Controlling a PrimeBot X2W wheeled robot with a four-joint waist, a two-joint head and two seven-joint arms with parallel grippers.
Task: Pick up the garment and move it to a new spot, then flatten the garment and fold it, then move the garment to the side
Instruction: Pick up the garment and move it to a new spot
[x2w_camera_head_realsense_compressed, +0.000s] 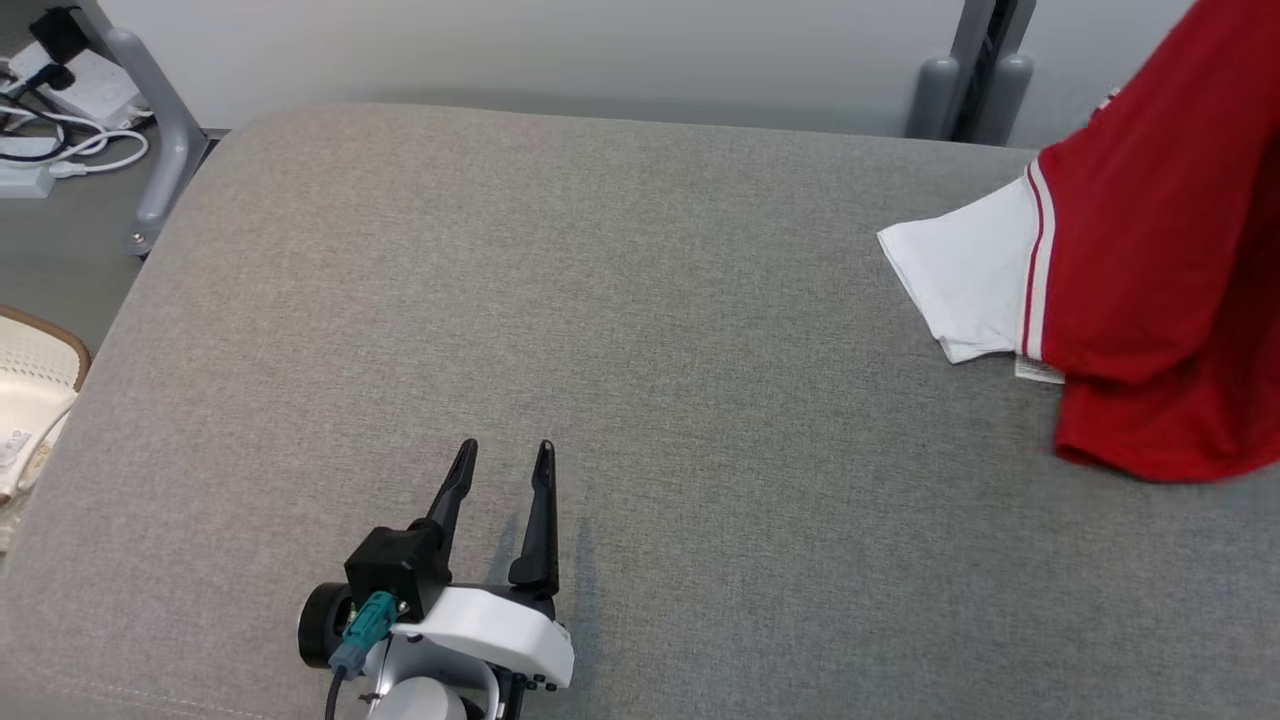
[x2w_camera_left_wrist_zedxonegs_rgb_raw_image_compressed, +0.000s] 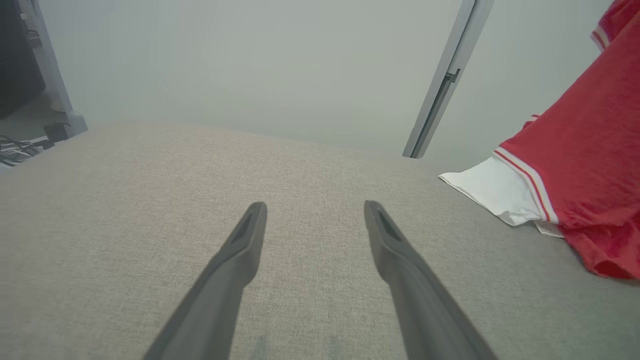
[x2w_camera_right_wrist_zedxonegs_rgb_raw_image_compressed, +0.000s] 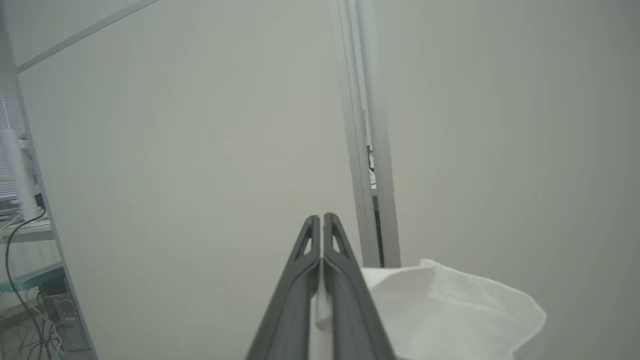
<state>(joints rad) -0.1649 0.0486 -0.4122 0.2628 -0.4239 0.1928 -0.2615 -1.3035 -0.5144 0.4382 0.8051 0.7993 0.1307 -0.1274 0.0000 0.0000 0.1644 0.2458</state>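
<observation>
Cushion (x2w_camera_head_realsense_compressed: 620, 330) of grey woven cloth lies broad before the robot, and its middle is bare of obstacles. Past its far left corner a grey frame leg (x2w_camera_head_realsense_compressed: 165, 140) stands beside a tangle of white cables (x2w_camera_head_realsense_compressed: 70, 120) on the floor. A pale wall (x2w_camera_head_realsense_compressed: 550, 50) runs behind the cushion, and a grey upright post (x2w_camera_head_realsense_compressed: 965, 70) rises at the far right. The left gripper (x2w_camera_head_realsense_compressed: 506, 450) hovers low over the near part of the cushion, pointing away from the robot. Its two dark fingers (x2w_camera_left_wrist_zedxonegs_rgb_raw_image_compressed: 245, 240) are spread apart with nothing between them, well apart from the cloth. The right gripper (x2w_camera_right_wrist_zedxonegs_rgb_raw_image_compressed: 321, 220) is raised and faces the wall and post, fingers pressed together on a strip of white fabric (x2w_camera_right_wrist_zedxonegs_rgb_raw_image_compressed: 450, 310) that billows out to one side. The garment (x2w_camera_head_realsense_compressed: 1160, 260) — red, with a white sleeve (x2w_camera_head_realsense_compressed: 965, 280) trimmed in red and white stripes — hangs at the cushion's right side. Its long axis runs steeply from the head view's upper right corner down to the cushion, where the lower red edge bunches. The sleeve hangs in the air above the cushion and points left, toward the middle.
</observation>
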